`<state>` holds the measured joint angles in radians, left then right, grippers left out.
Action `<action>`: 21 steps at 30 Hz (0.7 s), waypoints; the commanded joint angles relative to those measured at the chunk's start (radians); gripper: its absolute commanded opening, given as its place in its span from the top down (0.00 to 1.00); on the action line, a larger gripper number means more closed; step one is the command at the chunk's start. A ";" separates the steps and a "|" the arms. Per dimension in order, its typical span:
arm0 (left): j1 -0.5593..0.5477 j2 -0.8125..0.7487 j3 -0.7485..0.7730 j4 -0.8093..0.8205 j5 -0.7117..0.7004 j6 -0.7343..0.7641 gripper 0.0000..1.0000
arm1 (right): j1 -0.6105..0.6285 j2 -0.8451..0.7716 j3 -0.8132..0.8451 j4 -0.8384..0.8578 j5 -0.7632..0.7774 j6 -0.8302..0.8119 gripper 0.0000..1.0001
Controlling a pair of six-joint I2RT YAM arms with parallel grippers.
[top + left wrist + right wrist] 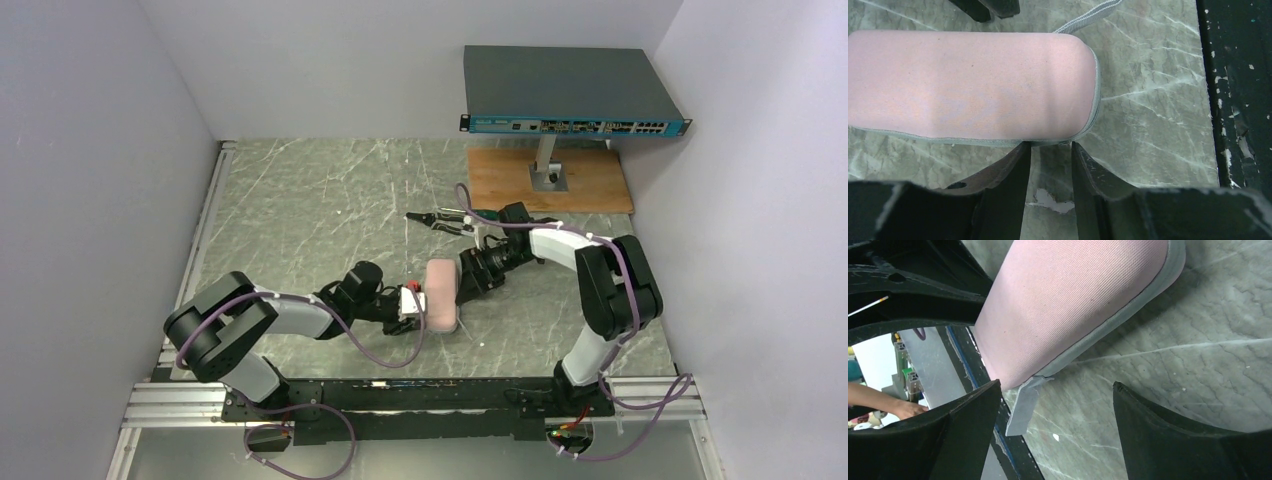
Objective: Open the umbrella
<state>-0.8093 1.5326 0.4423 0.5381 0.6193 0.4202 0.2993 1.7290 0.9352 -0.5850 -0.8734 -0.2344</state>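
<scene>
A plump pink fabric case [441, 295] with grey edging lies on the marbled table between the two arms. No umbrella fabric, shaft or handle shows; I cannot tell if the umbrella is inside. In the left wrist view the case [968, 85] fills the top, with a grey strap [1088, 15] at its far side. My left gripper [1050, 145] is narrowly open, its tips touching the case's near grey edge, with bare table between them. My right gripper [1055, 387] is wide open at the case's other long side, with the strap's end [1023, 405] by its left finger.
A thin black pointed object [440, 218] lies behind the right wrist. A network switch [570, 95] stands on a post over a wooden board [550, 180] at the back right. Walls close both sides. A black and metal rail [400, 395] runs along the near edge.
</scene>
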 commanded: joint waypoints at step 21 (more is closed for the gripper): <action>-0.056 -0.035 0.064 -0.185 -0.224 -0.103 0.52 | 0.061 -0.158 -0.142 0.353 0.082 0.449 0.19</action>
<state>-0.8589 1.5341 0.4667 0.4541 0.4805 0.3489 0.3492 1.6020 0.8070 -0.3077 -0.7712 0.1688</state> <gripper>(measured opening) 0.475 0.820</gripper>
